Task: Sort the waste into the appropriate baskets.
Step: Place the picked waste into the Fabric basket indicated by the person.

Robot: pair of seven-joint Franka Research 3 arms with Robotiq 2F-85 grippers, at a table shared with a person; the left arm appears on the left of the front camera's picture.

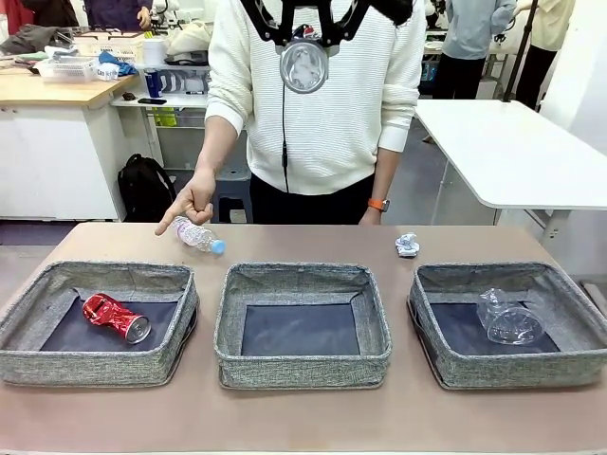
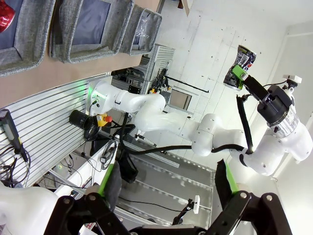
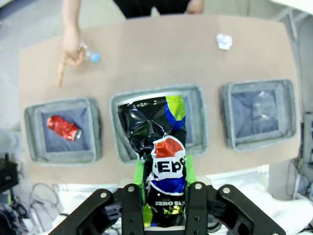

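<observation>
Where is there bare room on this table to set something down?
The middle basket has a bare bottom. The far strip of table is free between the bottle and the paper ball, as is the near strip along the front edge. Crowded: far left, the person's hand by the bottle.

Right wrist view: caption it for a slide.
Fingers hold a crushed dark can above three baskets; a person's hand points at the table.

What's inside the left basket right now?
One crushed red can lies on the dark bottom of the left basket. Its near wall covers a strip of bottom from the front; from above nothing else shows.
</observation>
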